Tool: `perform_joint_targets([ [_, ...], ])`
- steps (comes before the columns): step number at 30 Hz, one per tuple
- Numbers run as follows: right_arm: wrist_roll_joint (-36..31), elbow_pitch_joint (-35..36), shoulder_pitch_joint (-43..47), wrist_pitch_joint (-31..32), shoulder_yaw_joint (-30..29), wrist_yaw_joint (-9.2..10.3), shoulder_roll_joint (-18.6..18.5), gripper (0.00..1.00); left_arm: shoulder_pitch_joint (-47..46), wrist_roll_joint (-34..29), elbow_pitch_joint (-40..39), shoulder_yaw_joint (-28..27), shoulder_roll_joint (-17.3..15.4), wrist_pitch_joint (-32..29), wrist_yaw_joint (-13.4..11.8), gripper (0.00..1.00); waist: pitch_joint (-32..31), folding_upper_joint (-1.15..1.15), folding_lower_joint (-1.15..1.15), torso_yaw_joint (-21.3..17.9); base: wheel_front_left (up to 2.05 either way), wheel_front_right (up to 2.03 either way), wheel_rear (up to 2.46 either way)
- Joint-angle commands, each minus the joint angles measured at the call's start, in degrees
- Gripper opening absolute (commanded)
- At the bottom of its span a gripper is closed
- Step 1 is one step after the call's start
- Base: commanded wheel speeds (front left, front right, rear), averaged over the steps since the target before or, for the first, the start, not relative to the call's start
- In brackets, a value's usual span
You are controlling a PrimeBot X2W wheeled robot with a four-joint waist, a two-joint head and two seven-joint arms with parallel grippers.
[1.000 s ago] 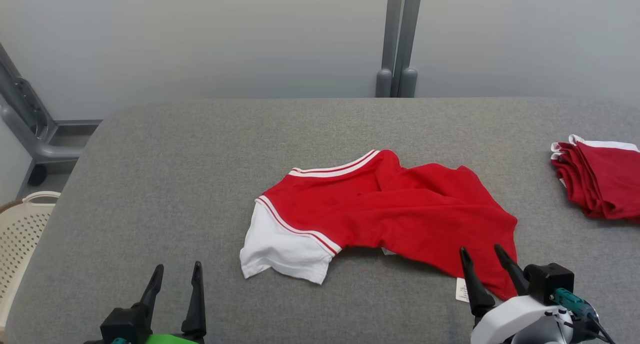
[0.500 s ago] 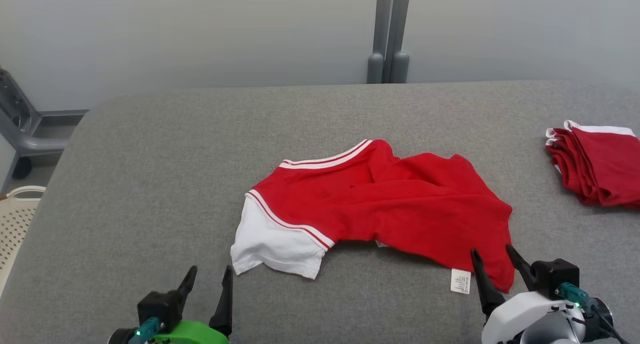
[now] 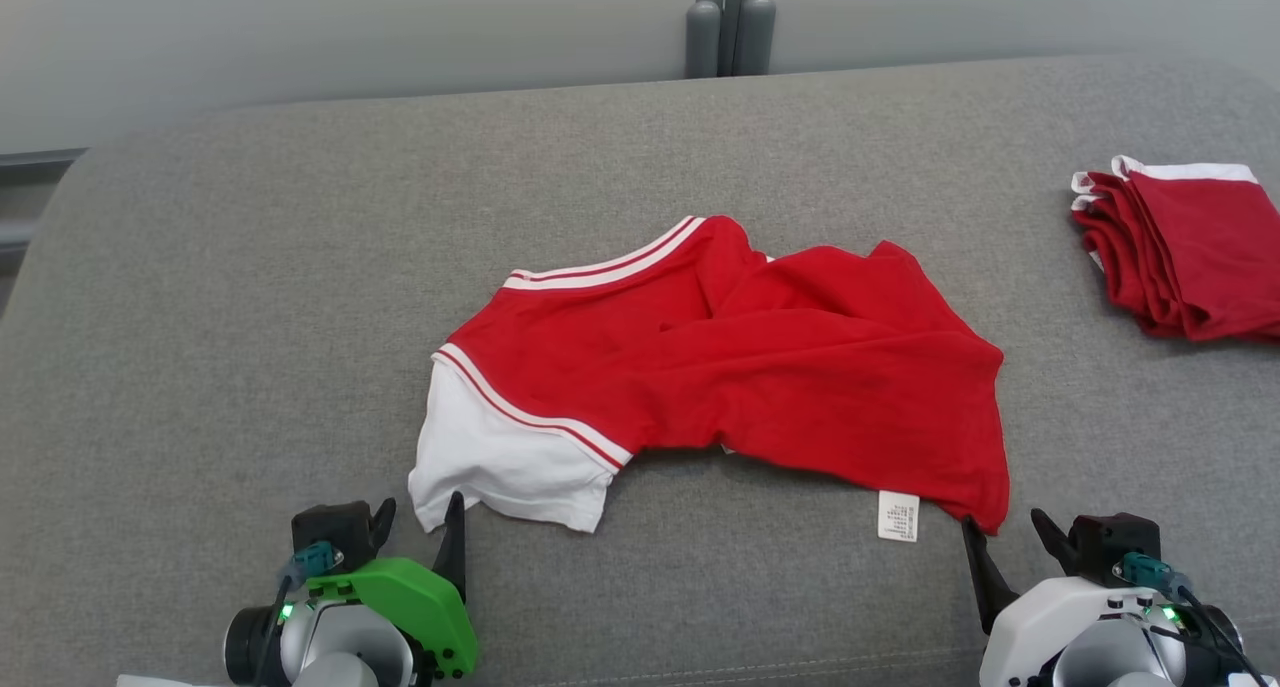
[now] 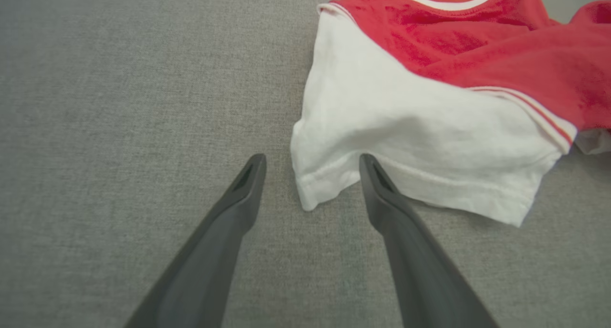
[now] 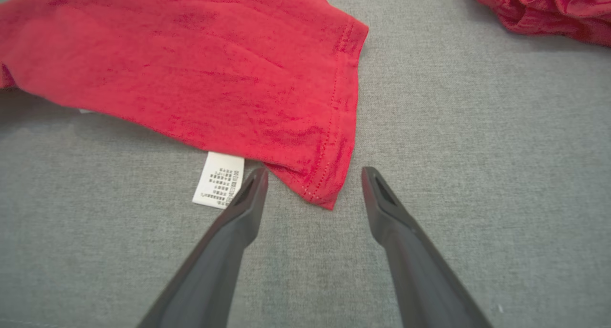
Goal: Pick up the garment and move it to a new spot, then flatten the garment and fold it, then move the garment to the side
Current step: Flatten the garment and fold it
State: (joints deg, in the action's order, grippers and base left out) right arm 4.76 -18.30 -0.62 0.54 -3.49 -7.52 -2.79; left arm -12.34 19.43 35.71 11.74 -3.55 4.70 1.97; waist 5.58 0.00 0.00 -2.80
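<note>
The garment (image 3: 720, 367) is a red shirt with a white sleeve and striped trim, lying crumpled in the middle of the grey table (image 3: 250, 317). My left gripper (image 3: 420, 515) is open at the near corner of the white sleeve (image 4: 420, 127); in the left wrist view that corner lies between its spread fingers (image 4: 238, 208). My right gripper (image 3: 1002, 522) is open at the red hem's near right corner (image 5: 324, 189), which sits between its fingers. A white care label (image 5: 218, 179) sticks out by its left finger. Neither gripper holds anything.
A stack of folded red garments (image 3: 1190, 252) lies at the table's right edge, also at the top right of the right wrist view (image 5: 549, 8). A grey post (image 3: 728, 22) stands behind the table's far edge against the pale wall.
The head camera has tilted down, shifting the whole picture. My left gripper has come right, up to the sleeve corner. My right gripper has drawn back from over the hem to its corner.
</note>
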Motion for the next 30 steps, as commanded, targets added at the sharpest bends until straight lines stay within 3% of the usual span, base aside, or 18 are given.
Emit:
perform_joint_targets([
  [1, 0.39, -0.72, -1.01, -0.32, -0.17, 0.07, -0.13, 1.00, -1.26, 0.53, 0.75, -0.05, -0.04, -0.30, -0.37, 1.00, 1.18, 0.00, 0.00, -1.09, 0.00, 0.00, 0.00],
  [16, 0.27, -6.49, -2.78, -1.66, -0.29, 0.07, -0.12, 1.00, -0.08, 2.05, 2.73, 1.53, 0.21, 0.19, -0.28, 1.00, 0.16, 0.00, 0.00, -0.19, 0.00, 0.00, 0.00],
  [30, -0.02, -9.67, -5.50, -1.92, -0.69, 0.07, -0.12, 1.00, -0.41, 3.39, -0.29, 2.22, 0.05, -0.79, -0.48, 1.00, 1.06, 0.00, 0.00, 1.24, 0.00, 0.00, 0.00],
])
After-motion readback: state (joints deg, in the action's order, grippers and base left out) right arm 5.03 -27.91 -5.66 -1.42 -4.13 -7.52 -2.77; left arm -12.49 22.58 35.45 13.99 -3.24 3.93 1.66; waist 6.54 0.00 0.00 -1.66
